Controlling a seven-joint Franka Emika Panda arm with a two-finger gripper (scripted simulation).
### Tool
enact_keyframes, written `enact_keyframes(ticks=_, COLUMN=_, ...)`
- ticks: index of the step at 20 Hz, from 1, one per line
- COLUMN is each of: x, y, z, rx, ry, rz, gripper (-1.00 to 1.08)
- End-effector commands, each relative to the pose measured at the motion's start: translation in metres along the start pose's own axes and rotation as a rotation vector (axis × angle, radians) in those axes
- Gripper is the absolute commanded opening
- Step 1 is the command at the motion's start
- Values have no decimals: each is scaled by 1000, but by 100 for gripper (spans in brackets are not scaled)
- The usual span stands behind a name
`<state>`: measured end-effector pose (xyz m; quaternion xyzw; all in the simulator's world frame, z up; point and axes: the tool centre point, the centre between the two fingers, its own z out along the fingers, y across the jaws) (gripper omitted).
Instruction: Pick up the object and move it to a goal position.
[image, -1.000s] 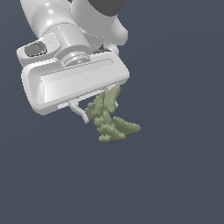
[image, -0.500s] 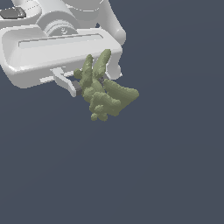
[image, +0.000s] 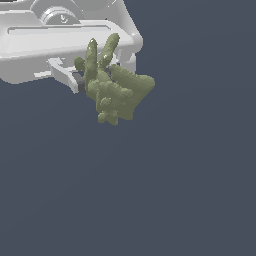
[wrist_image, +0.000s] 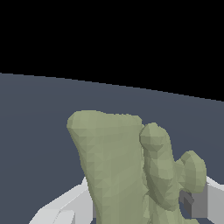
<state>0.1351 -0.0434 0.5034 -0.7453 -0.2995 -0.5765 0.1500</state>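
Observation:
The object (image: 116, 90) is an olive-green lumpy item with several finger-like prongs. It hangs in the air under my white gripper (image: 95, 80) at the upper left of the exterior view. The gripper is shut on it; one white finger (image: 65, 75) shows to its left, the other is hidden behind it. In the wrist view the object (wrist_image: 127, 170) fills the foreground between the white fingers (wrist_image: 210, 199), well above the grey floor.
A flat dark grey floor (image: 165, 190) spreads under the gripper. In the wrist view the floor (wrist_image: 39, 113) ends at a straight edge with black beyond it.
The gripper has risen with the object toward the exterior view's upper left and looms larger. The object has tilted with the gripper, with prongs now pointing up.

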Motion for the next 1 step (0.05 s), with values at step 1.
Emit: enact_keyframes(ticks=1, x=1, y=0, z=-1, rx=2, ry=5, rz=-1, gripper=-100)
